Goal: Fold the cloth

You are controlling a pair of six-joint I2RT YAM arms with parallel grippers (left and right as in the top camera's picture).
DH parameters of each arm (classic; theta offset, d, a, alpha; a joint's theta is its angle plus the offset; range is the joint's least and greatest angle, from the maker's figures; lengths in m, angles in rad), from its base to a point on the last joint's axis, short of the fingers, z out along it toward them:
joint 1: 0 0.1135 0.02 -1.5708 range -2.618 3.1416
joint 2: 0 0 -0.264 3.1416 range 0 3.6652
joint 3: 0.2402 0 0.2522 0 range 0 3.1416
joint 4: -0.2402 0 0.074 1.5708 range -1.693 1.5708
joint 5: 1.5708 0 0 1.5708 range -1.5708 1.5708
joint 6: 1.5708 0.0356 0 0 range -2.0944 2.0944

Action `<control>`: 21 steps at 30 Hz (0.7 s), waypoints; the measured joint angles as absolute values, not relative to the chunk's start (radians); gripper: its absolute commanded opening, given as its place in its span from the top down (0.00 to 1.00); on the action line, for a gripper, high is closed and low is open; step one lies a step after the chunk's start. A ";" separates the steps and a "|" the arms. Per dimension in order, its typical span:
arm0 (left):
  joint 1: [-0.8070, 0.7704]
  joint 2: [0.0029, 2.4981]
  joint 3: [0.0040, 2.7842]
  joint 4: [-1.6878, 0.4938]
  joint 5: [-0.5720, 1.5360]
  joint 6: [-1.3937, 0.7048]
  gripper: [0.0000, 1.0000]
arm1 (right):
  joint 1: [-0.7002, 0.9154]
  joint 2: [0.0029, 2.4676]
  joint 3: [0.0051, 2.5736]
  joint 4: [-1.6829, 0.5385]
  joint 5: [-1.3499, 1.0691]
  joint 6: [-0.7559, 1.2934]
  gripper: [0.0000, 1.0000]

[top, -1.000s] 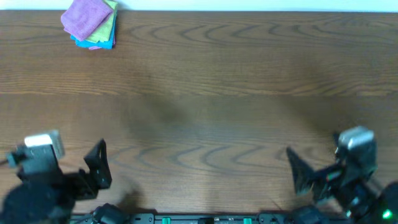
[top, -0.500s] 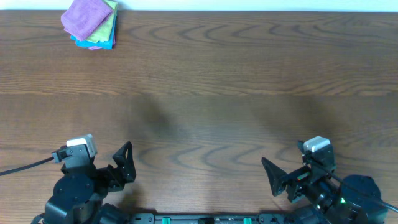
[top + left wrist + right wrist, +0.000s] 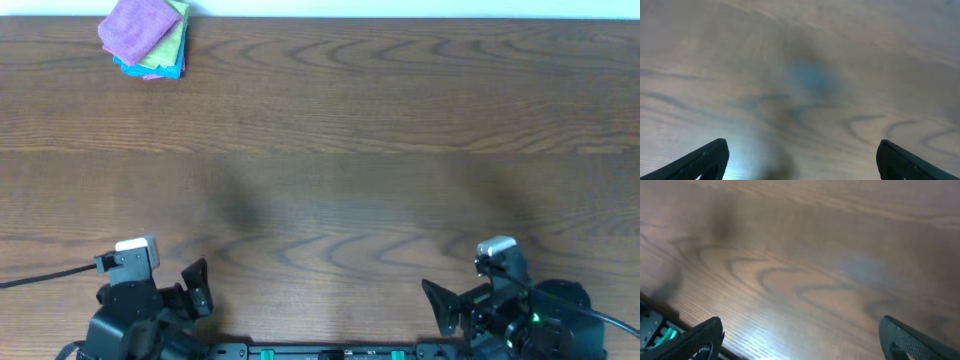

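Well, start at the upper left of the overhead frame: the cloth (image 3: 138, 26) lies there as a compact lilac square, topmost on a small pile, with a yellow-green cloth (image 3: 174, 44) and a blue cloth (image 3: 150, 70) showing beneath its edges. To my eye it already reads as folded, so the step in hand is most likely parking the arms.

At the lower left, your left gripper (image 3: 196, 287) sits near the bottom edge with its jaws spread wide and nothing between them. Its wrist view shows only bare table (image 3: 340, 130) between the two fingertips (image 3: 710, 157).

At the lower right, your right gripper (image 3: 443, 306) is likewise splayed and empty, with only wood grain under it in its wrist view.

To finish cleanly, keep both pairs of jaws released and stay low in the frame, well apart from the pile. Don't sweep toward the upper left, where a stray touch could drag the top layer and undo the fold. If another fold is in fact wanted, the left arm has the shorter reach to that corner.

Compared with a second ago, both arms have drawn inward and down toward the bottom edge: the left one has moved rightward, the right one leftward. The pile has not shifted, and the jaws are as wide as they were.
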State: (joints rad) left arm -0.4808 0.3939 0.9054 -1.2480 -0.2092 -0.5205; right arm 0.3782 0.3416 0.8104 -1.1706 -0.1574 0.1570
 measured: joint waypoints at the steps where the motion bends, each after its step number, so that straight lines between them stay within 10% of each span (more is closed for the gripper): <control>1: -0.481 0.393 0.905 -1.258 -0.211 -0.520 0.05 | 0.378 0.342 0.810 -1.179 -0.157 0.157 0.01; 21: 0.043 0.142 0.445 -0.588 -0.002 -0.156 0.05 | 0.378 0.341 0.810 -1.223 -0.158 0.157 0.01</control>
